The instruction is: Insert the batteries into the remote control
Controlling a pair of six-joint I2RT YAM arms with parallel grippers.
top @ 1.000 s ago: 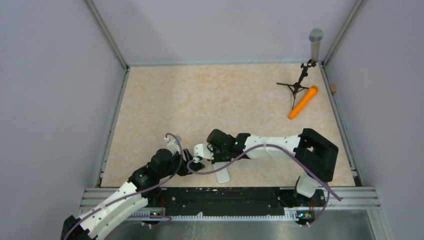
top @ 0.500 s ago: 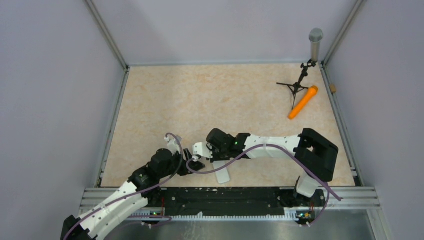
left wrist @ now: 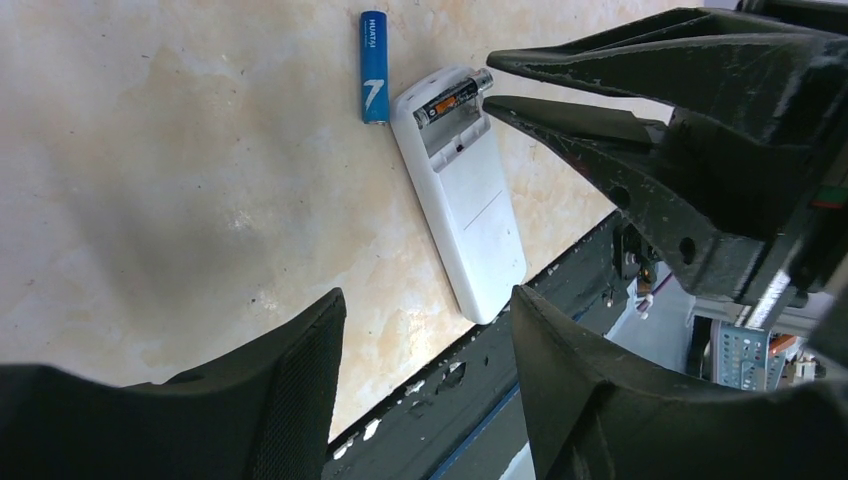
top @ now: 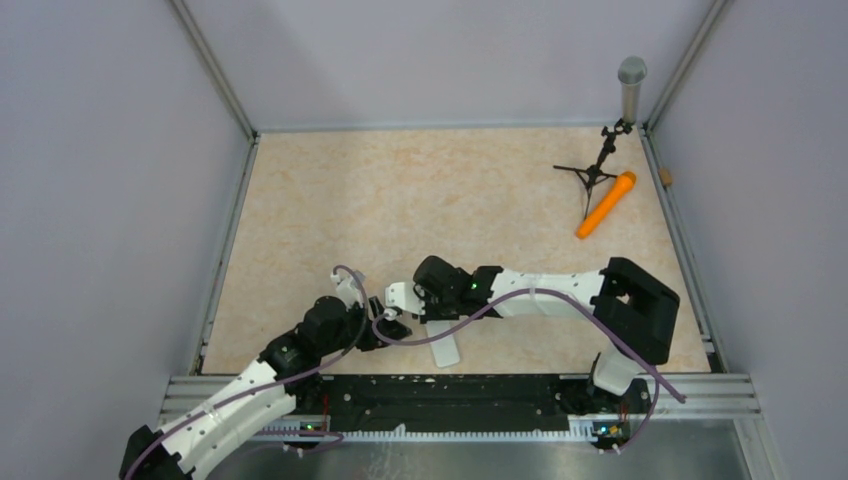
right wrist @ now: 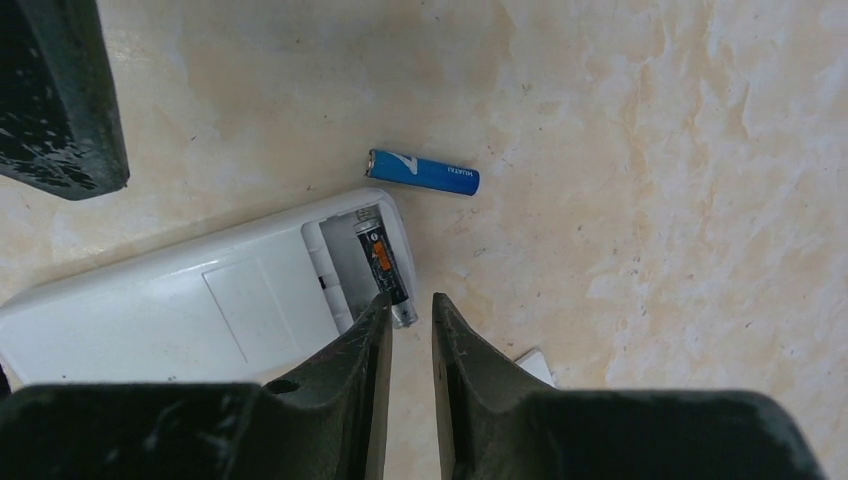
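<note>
- Right gripper (right wrist: 408,300) has been nudged slightly toward 11 o'clock in the top view, but the left gripper (left wrist: 428,300) has not; the remote (left wrist: 470,210) has not been displaced.
- Remote is laid back-up at 6 o'clock on the table (top: 400,200), with its compartment (right wrist: 340,265) uncovered.
- Dark battery (right wrist: 382,265) is lodged aslant in the compartment, with its metal end left proud of the remote's edge; it is judged not seated.
- Right jaws are parted narrowly astride that proud end; no pinch is seen.
- Left jaws are spread wide to the left of the remote's body, with nothing held.
- Blue battery (right wrist: 423,172) is left on the table just beside the remote, at 12 o'clock of the compartment in the right wrist view.
- Risk: the remote is not steadied, so it could be skidded by a push on the slanted cell.
- Risk: the cell could be levered out if it is pressed at the proud end only.
- Risk: the blue battery could be rolled off by a finger sweep.
</note>
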